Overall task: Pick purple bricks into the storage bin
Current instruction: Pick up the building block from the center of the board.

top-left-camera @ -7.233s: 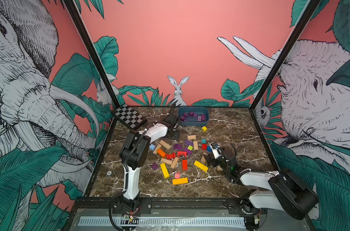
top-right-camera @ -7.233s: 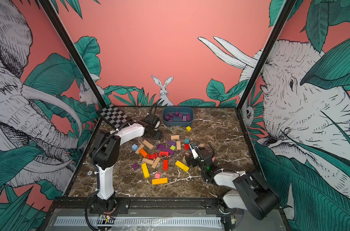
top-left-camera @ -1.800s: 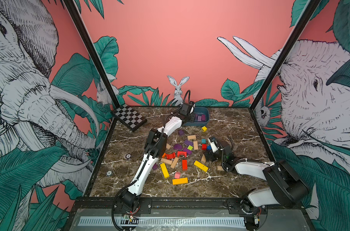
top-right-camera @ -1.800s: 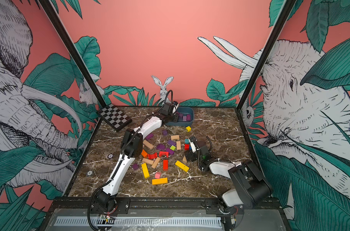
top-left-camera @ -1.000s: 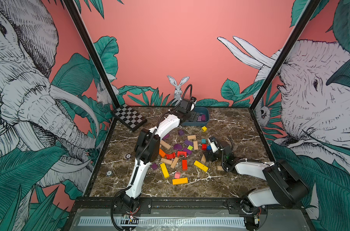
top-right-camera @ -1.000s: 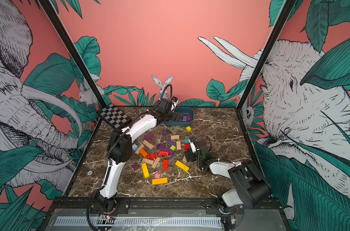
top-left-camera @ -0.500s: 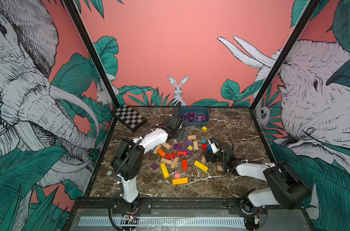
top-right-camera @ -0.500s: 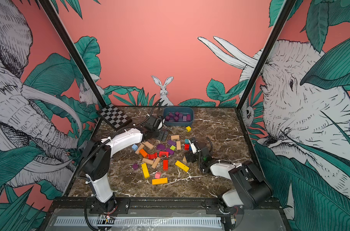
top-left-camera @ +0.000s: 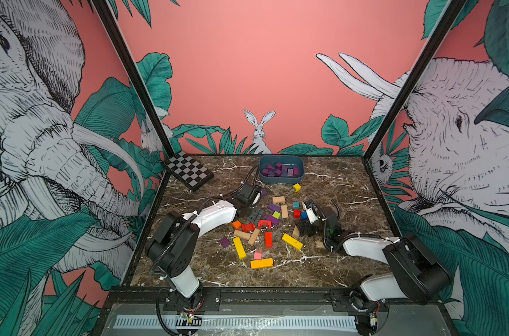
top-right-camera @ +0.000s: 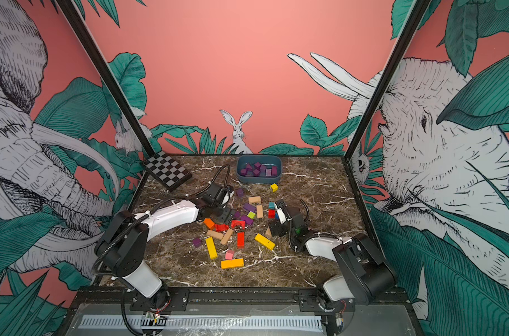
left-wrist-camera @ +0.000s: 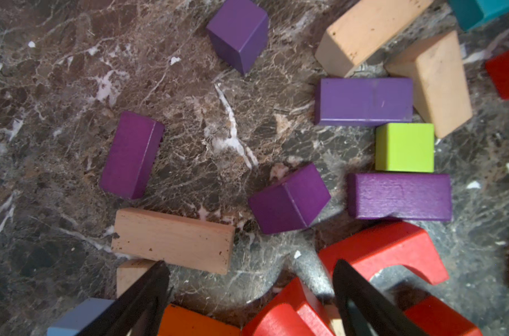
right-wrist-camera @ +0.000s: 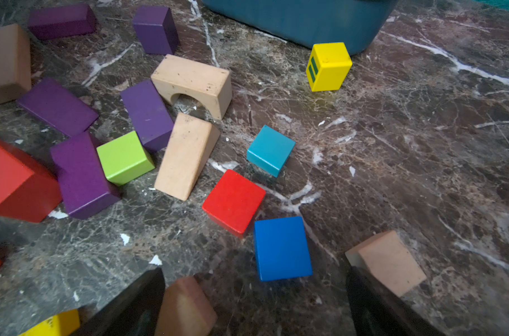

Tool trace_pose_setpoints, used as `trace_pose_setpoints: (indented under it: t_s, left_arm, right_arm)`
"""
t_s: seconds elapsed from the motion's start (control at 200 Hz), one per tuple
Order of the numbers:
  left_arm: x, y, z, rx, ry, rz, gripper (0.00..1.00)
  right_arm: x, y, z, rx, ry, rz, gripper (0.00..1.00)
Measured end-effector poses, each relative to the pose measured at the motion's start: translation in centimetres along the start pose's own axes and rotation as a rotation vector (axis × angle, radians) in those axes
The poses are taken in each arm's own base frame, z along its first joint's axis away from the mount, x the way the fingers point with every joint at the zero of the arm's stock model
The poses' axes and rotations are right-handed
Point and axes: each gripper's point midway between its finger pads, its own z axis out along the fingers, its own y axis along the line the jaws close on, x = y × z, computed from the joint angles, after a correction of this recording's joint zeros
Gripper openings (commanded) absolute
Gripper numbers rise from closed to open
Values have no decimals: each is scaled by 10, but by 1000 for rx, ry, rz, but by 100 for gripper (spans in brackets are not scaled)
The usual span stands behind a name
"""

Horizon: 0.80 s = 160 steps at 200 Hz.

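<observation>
While left claw (left-wrist-camera: 250, 270) and right claw (right-wrist-camera: 254, 291) gape, boxy purple bricks (left-wrist-camera: 289, 199) dot veined marble (left-wrist-camera: 58, 72)

Purple bricks (top-left-camera: 279, 170) lie in a dark blue storage bin (top-left-camera: 282, 180). The marble tabletop (top-left-camera: 334, 261) is brown with white veins. The checkerboard slab (top-left-camera: 189, 172) at upper left is black-and-white. A yellow cube (right-wrist-camera: 329, 65) bears green stripes.

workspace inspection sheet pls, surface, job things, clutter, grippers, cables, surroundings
surface: dark marble-patterned tabletop, scattered white flecks
job's things: storage bin at the back holds several purple bricks; loose purple bricks lie in the pile, one apart
clutter: red, yellow, orange, tan, green, blue and pink blocks; checkerboard slab back left
grippers: left gripper open, empty, over the pile; right gripper open, empty
cables: black cables loop at each wrist
surroundings: pink walls with animal and leaf prints; black frame posts
</observation>
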Motion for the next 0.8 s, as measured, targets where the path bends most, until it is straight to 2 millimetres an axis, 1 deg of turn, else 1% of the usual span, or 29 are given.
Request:
trace_pose_setpoints:
  t_s: [0.365, 0.485, 0.585, 0.62, 0.69, 0.705, 0.8]
  left_arm:
    - [10, -6, 15, 31, 53, 163, 85]
    - [4, -7, 19, 31, 55, 210, 84]
    - [-3, -6, 26, 25, 58, 242, 79]
    - [-4, -6, 29, 23, 62, 250, 75]
    - [-5, -6, 35, 21, 73, 270, 61]
    - [-5, -6, 36, 21, 76, 279, 60]
    - [-5, -5, 43, 16, 95, 294, 59]
  right_arm:
    - [-1, 0, 3, 0, 19, 0, 99]
    - [-1, 0, 4, -1, 26, -1, 99]
    - [-1, 0, 4, -1, 27, -1, 99]
    - [-1, 0, 4, -1, 28, -1, 99]
    - [-1, 1, 4, -2, 28, -1, 99]
    - [-1, 1, 4, -2, 28, -1, 99]
    - [-1, 1, 4, -2, 28, -1, 99]
